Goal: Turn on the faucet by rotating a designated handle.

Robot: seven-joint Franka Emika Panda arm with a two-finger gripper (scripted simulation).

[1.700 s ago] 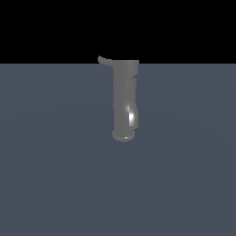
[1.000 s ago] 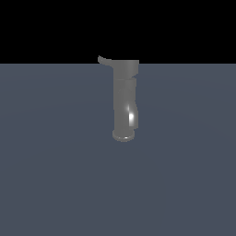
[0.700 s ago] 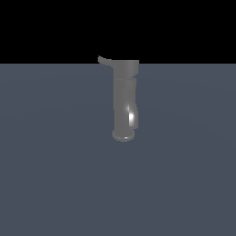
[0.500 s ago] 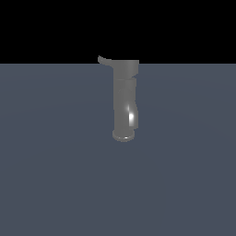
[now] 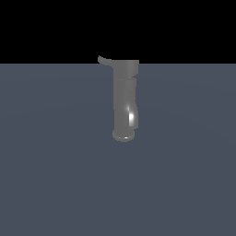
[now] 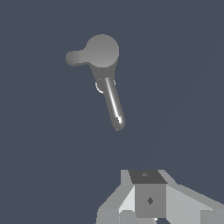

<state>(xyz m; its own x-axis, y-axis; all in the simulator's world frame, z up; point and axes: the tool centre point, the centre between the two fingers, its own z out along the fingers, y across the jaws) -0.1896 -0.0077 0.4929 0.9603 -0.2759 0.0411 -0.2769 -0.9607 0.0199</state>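
The faucet [image 5: 125, 99] stands upright on the slate-grey surface [image 5: 50, 175], near the middle of that surface's depth and a little toward the exterior view's right of its middle. Open surface lies all round it: broad bare stretches to either side and a deep one in front, with another broad stretch behind its foot. Nothing touches it.

It is a glossy grey metal tube with a slight bend low down, where a bright highlight sits. A flared ring forms its foot on the surface, and a wider cap tops it. The handle [image 5: 104, 61], a thin, short, slightly curved lever, juts from the cap toward the exterior view's left, its tip turned a little upward.

In the wrist view the faucet [image 6: 109, 83] is seen from above, the handle [image 6: 75, 57] a stubby tab beside the round cap. The gripper [image 6: 148, 199] hangs well apart from it, holding nothing; how far it is open cannot be told.
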